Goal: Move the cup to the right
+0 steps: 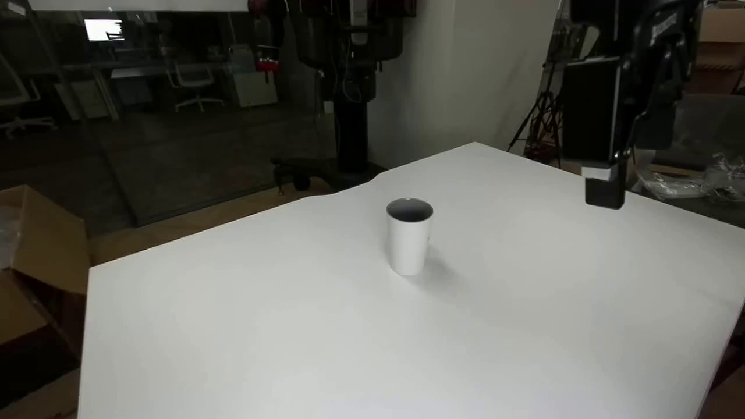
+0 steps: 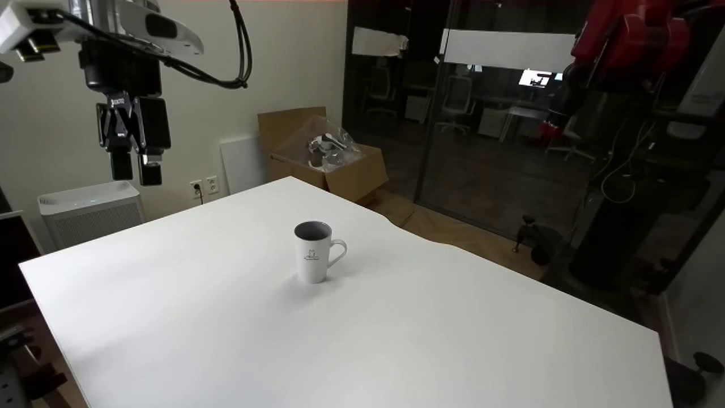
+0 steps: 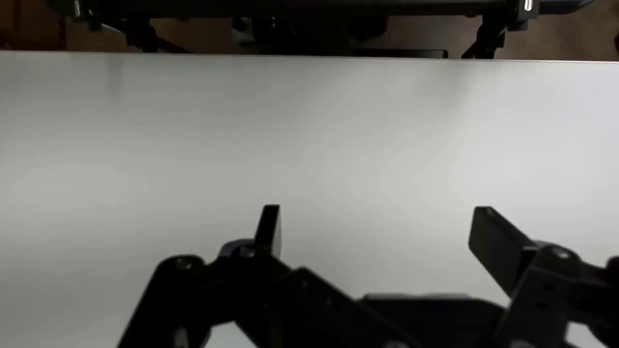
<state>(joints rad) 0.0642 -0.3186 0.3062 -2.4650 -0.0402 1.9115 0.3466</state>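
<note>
The cup is a white mug with a dark grey inside. It stands upright on the white table and shows in both exterior views, as the cup [image 1: 409, 247] and the cup [image 2: 310, 260]. A side handle and a small dark print show in an exterior view. My gripper [image 1: 605, 192] is black and hangs well above the table, apart from the cup; it also shows in an exterior view as the gripper [image 2: 136, 169]. In the wrist view the gripper [image 3: 377, 210] has its two fingers wide apart with nothing between them. The cup is out of the wrist view.
The white table [image 1: 262, 326] has a straight edge [image 3: 309, 60] in the wrist view, with dark equipment beyond it. A cardboard box [image 2: 351, 170] stands on the floor past the table. A red and black robot arm [image 2: 634, 51] stands behind the table.
</note>
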